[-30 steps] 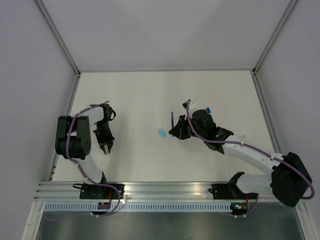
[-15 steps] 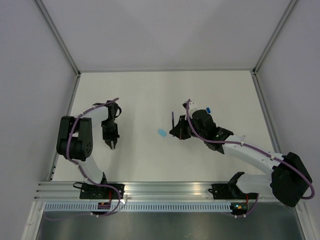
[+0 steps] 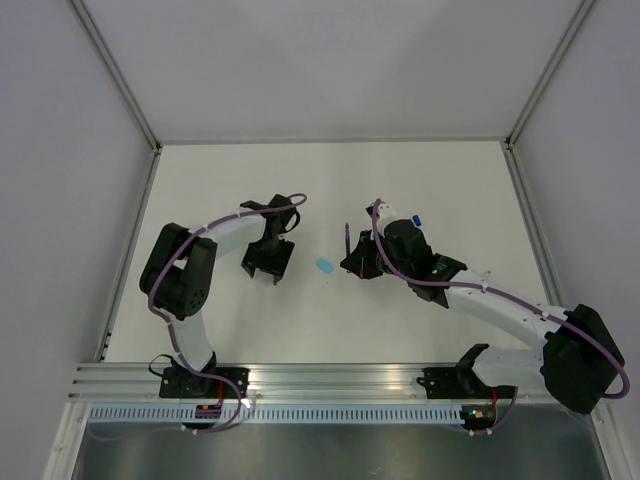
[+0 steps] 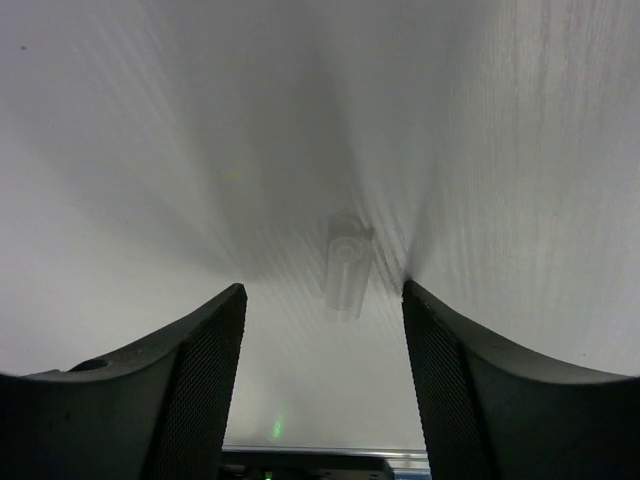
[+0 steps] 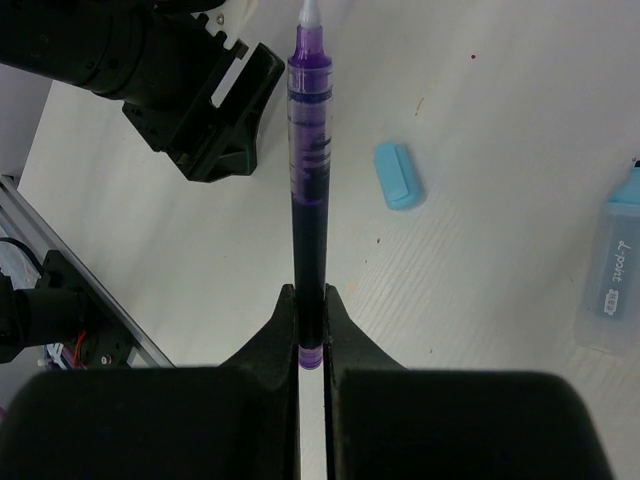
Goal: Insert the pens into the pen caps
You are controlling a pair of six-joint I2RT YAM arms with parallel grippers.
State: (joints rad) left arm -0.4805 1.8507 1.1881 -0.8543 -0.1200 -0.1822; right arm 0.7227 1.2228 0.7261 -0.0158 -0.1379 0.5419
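Right gripper [image 5: 310,303] is shut tight on the lower end of a pen [image 5: 308,190], seen at the centre of the right wrist view. No gap is left between its fingers and the barrel.

A white table [image 3: 230,190] fills the middle of the top view, and both arms are stretched over it.

Left gripper [image 4: 322,300] is spread wide, and nothing is held in it. In the top view it is placed left of centre. In the right wrist view it is seen as a black block at the upper left, well apart from the pen.

From the clamped fingers the pen runs straight up to the top edge of the right wrist view. Its barrel is dark purple and its tip is white. In the top view it is seen as a thin dark stick just right of centre.

A printed tube [image 5: 610,270], pale blue and cut off by the frame, lies on the table at the right edge of the right wrist view.

A sky-blue cap [image 5: 398,175] lies flat on the table just right of the pen in that view, apart from both grippers. In the top view it is found between the two grippers.

A pale tube [image 4: 347,265] is seen between the open fingers in the left wrist view. It is too blurred for it to be told whether it is the same cap.
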